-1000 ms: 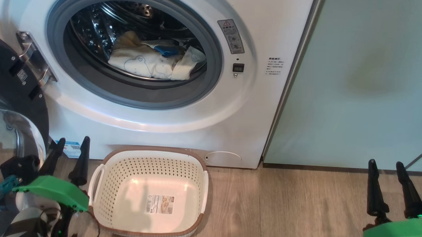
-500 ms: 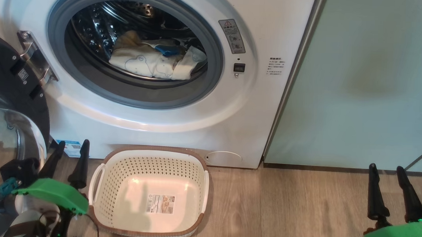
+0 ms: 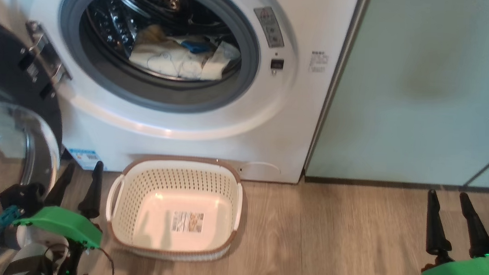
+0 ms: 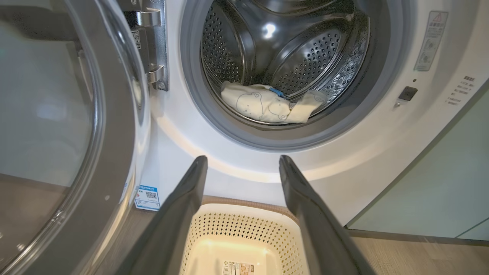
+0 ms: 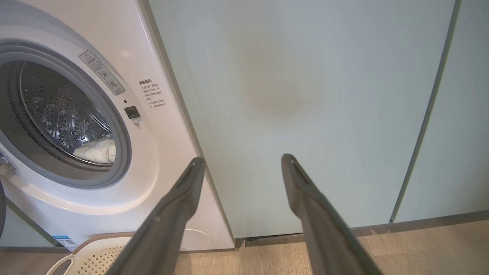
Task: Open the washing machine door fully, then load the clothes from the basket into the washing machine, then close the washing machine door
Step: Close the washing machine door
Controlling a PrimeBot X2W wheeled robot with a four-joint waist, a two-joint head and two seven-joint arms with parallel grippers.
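Observation:
The white washing machine [image 3: 212,124] stands with its door [image 3: 13,117] swung wide to the left, glass bowl facing out. Cream clothes [image 3: 178,58] with blue line drawings and a small blue piece lie inside the steel drum, also seen as clothes [image 4: 267,105] in the left wrist view. The basket [image 3: 230,190] sits on the floor before the machine, holding just its paper label. My left gripper [image 3: 82,169] is open, low beside the basket's left handle. My right gripper [image 3: 448,196] is open at the lower right, facing the cabinet.
A pale mint green cabinet [image 3: 417,90] stands right of the machine, its panel seam [image 5: 428,110] running down. Wooden floor [image 3: 330,234] stretches between basket and right gripper. The open door's hinge [image 4: 153,46] sits close to my left arm.
The whole head picture has shifted: machine and basket sit a little higher and are blurred, so the camera has moved. Both grippers stay open and have moved along with the camera.

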